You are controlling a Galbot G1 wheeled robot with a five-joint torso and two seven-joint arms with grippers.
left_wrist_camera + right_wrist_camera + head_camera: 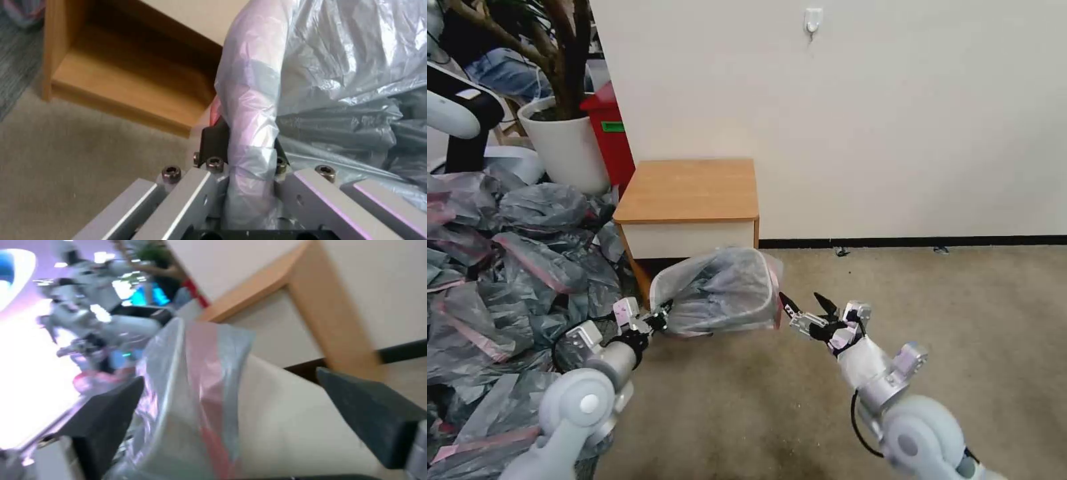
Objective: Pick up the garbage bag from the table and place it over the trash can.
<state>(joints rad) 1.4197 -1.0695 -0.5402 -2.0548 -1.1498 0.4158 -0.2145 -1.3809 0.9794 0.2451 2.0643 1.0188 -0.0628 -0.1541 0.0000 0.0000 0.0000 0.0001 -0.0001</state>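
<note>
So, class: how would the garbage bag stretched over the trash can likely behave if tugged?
The garbage bag is probably floppy and very light: it crinkles and bunches in the left end effector. It likely slips easily off the trash can. The right end effector is open beside it.

Bag (720, 290) is stretched over the bin in front of the surface (688, 190). Left end effector (657, 320) is pinching the bag's left edge; right end effector (807, 308) sits spread just beside its pink right rim.
</note>
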